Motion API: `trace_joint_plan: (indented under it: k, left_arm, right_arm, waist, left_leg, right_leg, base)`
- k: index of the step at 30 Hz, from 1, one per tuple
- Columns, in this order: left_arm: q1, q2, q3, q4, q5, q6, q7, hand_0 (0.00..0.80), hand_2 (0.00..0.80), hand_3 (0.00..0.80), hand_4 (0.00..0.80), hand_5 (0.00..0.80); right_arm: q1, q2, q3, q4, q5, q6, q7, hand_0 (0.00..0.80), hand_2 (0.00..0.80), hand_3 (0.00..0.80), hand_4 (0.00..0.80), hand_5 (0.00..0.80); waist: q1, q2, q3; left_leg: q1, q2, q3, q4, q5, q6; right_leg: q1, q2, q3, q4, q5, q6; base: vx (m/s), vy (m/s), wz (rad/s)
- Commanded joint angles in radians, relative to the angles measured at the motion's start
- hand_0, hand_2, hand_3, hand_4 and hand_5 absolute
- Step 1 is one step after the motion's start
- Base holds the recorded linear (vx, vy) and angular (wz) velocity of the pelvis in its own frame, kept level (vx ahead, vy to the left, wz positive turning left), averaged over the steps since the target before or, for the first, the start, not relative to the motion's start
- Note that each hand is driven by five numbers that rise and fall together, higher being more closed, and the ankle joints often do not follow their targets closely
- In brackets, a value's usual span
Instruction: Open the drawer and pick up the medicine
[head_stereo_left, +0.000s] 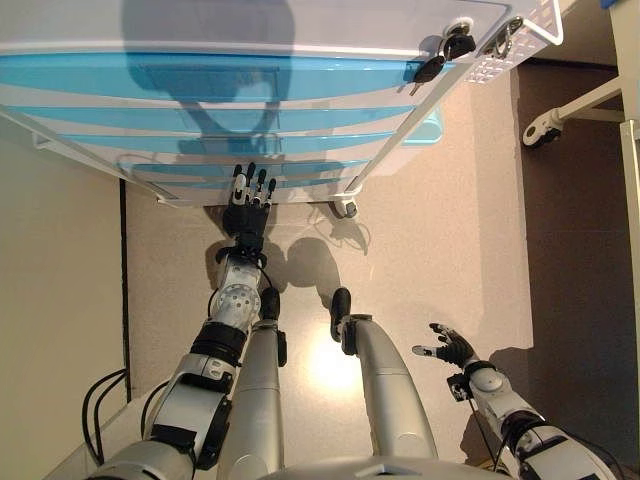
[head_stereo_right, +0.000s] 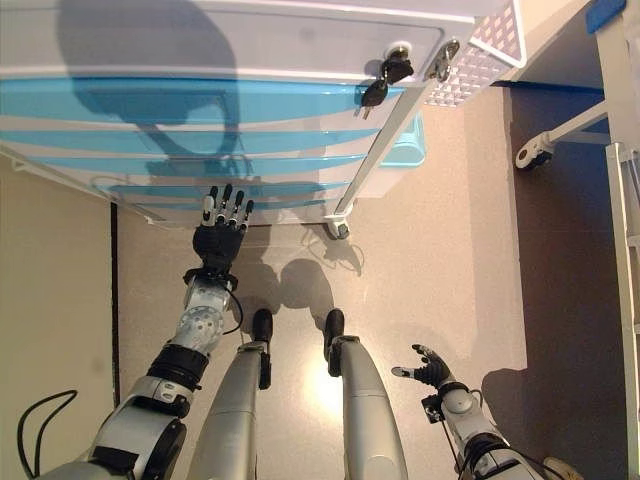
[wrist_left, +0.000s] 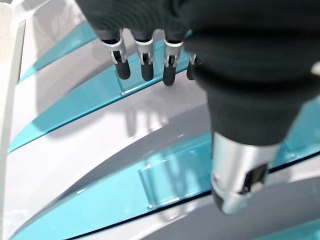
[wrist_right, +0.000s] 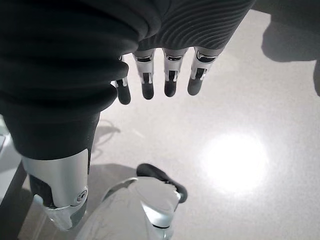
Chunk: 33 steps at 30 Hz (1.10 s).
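Note:
A white wheeled cabinet (head_stereo_left: 250, 25) has several translucent blue drawers (head_stereo_left: 200, 75), all shut. No medicine shows in any view. My left hand (head_stereo_left: 245, 215) is stretched out to the lower drawers (head_stereo_left: 190, 165), fingers straight and open. In the left wrist view its fingertips (wrist_left: 145, 70) are close in front of a blue drawer front, near a recessed handle (wrist_left: 175, 175); I cannot tell if they touch. My right hand (head_stereo_left: 455, 348) hangs low at the right, open and empty, over the floor; it also shows in the right wrist view (wrist_right: 150, 30).
A bunch of keys (head_stereo_left: 440, 55) hangs from the lock at the cabinet's top right corner. A white perforated basket (head_stereo_left: 510, 50) hangs on its right side. A cabinet caster (head_stereo_left: 345, 207) stands on the floor. Another wheeled white frame (head_stereo_left: 545, 125) stands at the right.

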Motion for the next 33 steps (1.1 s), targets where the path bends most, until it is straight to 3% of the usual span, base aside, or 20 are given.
trace_joint_plan:
  k: [1, 12, 15, 20, 33]
  left_arm:
    - [-0.206, 0.038, 0.05, -0.165, -0.007, -0.118, -0.023, 0.0, 0.0, 0.0, 0.0, 0.0]
    - [-0.174, 0.06, 0.093, -0.241, -0.033, -0.144, -0.02, 0.0, 0.0, 0.0, 0.0, 0.0]
    - [-0.16, 0.068, 0.095, -0.256, -0.034, -0.139, -0.026, 0.0, 0.0, 0.0, 0.0, 0.0]
    - [-0.15, 0.085, 0.096, -0.27, -0.037, -0.132, -0.041, 0.0, 0.0, 0.0, 0.0, 0.0]
    - [-0.147, 0.112, 0.098, -0.282, -0.027, -0.121, -0.036, 0.0, 0.0, 0.0, 0.0, 0.0]
  right_arm:
    - [0.058, -0.08, 0.051, 0.012, -0.017, 0.003, 0.006, 0.0, 0.0, 0.0, 0.0, 0.0]
    - [0.08, -0.091, 0.063, 0.027, -0.037, 0.004, 0.024, 0.0, 0.0, 0.0, 0.0, 0.0]
    - [0.088, -0.093, 0.061, 0.042, -0.048, 0.008, 0.026, 0.0, 0.0, 0.0, 0.0, 0.0]
    - [0.101, -0.092, 0.058, 0.062, -0.063, 0.011, 0.027, 0.0, 0.0, 0.0, 0.0, 0.0]
    - [0.111, -0.1, 0.056, 0.064, -0.088, 0.019, 0.039, 0.0, 0.0, 0.0, 0.0, 0.0]
  waist:
    - [0.008, 0.033, -0.044]
    - [0.028, 0.032, -0.042]
    - [0.036, 0.032, -0.038]
    - [0.046, 0.037, -0.044]
    - [0.035, 0.046, -0.072]
  left_leg:
    - [0.021, -0.022, 0.004, -0.026, -0.018, 0.03]
    - [0.061, -0.034, 0.0, -0.041, -0.016, 0.032]
    - [0.076, -0.042, 0.004, -0.073, 0.026, 0.034]
    - [0.121, -0.054, -0.006, -0.11, 0.041, 0.029]
    - [0.174, -0.057, 0.01, -0.118, 0.023, 0.035]
  right_leg:
    - [0.018, -0.004, 0.006, -0.108, 0.146, 0.077]
    - [0.052, -0.012, 0.007, -0.096, 0.135, 0.075]
    - [0.074, -0.021, -0.006, -0.121, 0.163, 0.067]
    - [0.121, -0.031, -0.017, -0.144, 0.162, 0.066]
    - [0.17, -0.028, 0.007, -0.171, 0.169, 0.075]
  base:
    - [0.0, 0.0, 0.0]
    - [0.0, 0.0, 0.0]
    - [-0.066, 0.002, 0.08]
    - [-0.007, 0.001, 0.17]
    - [0.016, 0.026, -0.02]
